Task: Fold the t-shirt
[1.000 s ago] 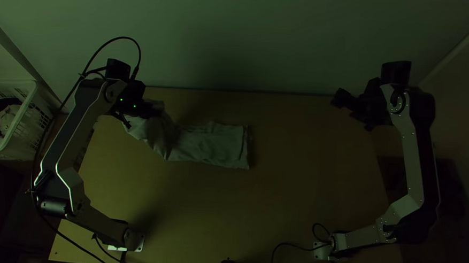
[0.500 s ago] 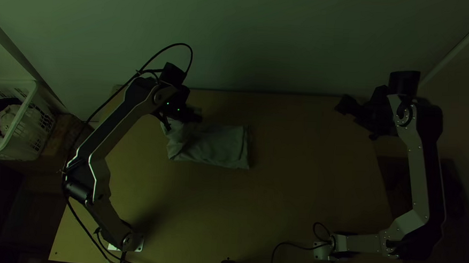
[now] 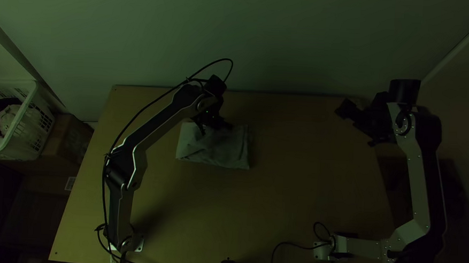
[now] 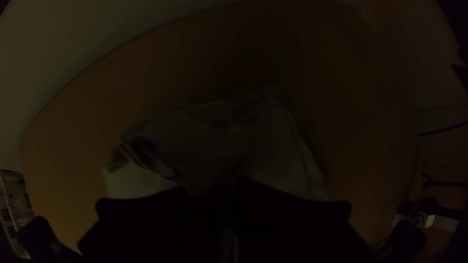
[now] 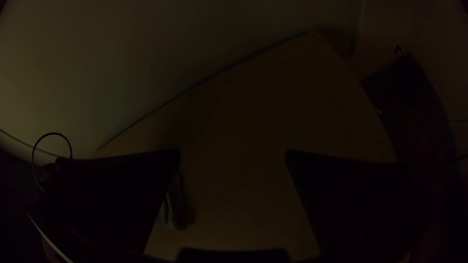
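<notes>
Can see a basket (image 3: 34, 93) holding cloth (image 3: 9, 118), beyond the tabletop's (image 3: 273, 203) left edge. Farther right, can see the t-shirt (image 3: 225, 153) folded over into a compact bundle, bunched on top, left of the middle and closer to the tabletop's far edge. Notice the left gripper (image 3: 223, 125) above, clamped on the upper fabric. By the far right corner, see the right gripper (image 3: 357, 117), fingers spread wide.

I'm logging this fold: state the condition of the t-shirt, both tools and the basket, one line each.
T-shirt: folded into a rough rectangle, upper layer bunched at the left tool.
Left tool: shut on the t-shirt.
Right tool: open, off the cloth.
Basket: upright, cloth inside.
</notes>
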